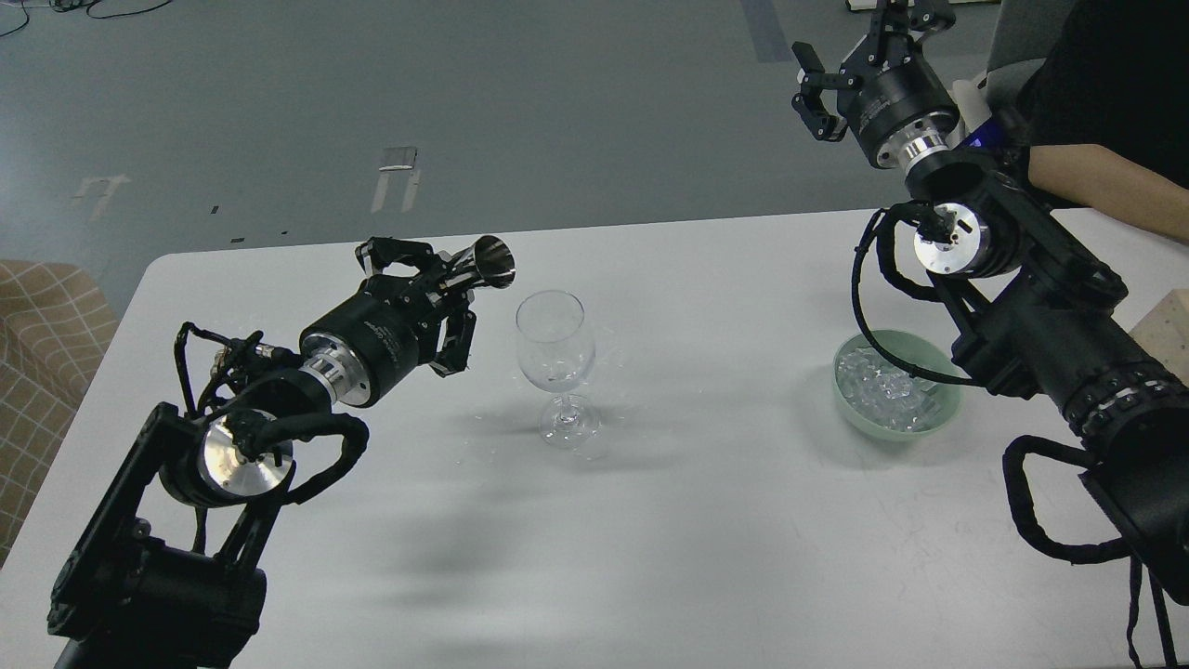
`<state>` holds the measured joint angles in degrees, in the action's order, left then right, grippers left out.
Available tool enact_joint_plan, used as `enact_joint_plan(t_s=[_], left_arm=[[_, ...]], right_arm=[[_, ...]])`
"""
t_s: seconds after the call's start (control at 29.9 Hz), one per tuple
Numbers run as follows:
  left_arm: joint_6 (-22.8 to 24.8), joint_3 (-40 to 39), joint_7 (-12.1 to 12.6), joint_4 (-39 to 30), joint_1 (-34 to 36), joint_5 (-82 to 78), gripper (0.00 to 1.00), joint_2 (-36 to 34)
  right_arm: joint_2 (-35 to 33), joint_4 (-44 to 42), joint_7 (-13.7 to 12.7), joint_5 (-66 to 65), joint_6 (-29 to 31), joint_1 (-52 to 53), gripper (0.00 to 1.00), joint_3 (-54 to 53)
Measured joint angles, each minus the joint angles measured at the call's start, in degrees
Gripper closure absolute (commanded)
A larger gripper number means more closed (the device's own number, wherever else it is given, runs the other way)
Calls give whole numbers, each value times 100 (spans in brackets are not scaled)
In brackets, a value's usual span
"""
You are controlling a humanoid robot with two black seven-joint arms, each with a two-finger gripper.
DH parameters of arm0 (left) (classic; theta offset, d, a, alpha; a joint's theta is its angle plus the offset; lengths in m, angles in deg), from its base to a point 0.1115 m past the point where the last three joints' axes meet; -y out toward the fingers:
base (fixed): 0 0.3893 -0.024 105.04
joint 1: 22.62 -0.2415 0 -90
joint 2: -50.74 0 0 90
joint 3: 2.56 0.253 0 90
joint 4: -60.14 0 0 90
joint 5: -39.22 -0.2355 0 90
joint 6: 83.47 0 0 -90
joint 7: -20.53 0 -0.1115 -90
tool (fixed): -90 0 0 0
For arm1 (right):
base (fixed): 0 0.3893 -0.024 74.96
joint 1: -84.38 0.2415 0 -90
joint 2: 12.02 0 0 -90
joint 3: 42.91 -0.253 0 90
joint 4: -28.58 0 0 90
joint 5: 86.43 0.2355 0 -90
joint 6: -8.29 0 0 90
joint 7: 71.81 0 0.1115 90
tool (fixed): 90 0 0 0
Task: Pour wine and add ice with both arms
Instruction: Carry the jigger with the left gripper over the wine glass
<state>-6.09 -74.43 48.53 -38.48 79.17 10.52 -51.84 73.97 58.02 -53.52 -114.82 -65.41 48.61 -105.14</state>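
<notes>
A clear wine glass (555,348) stands upright near the middle of the white table (706,539). A trace of clear wine (557,373) lies low in its bowl, hardly visible. My left gripper (444,290) is shut on a small silver metal measuring cup (488,262). The cup is tilted on its side, with its mouth just left of and above the glass rim. A pale green bowl (940,420) at the right holds several clear ice cubes (882,390). My right gripper (850,46) is open and empty, raised high beyond the table's far edge.
A person's bare forearm (1105,181) rests at the table's far right corner. A pale wooden block (1169,321) sits at the right edge. A beige checked seat (37,325) stands left of the table. My right arm's links pass close above the bowl.
</notes>
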Motion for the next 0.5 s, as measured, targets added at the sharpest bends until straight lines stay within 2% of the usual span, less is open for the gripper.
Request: enact_joint_plan(t_s=[0.5], left_arm=[[5,217,0,-143,18,-198,100,1]], right_arm=[[-2,0,0,0,0,0,0,4]])
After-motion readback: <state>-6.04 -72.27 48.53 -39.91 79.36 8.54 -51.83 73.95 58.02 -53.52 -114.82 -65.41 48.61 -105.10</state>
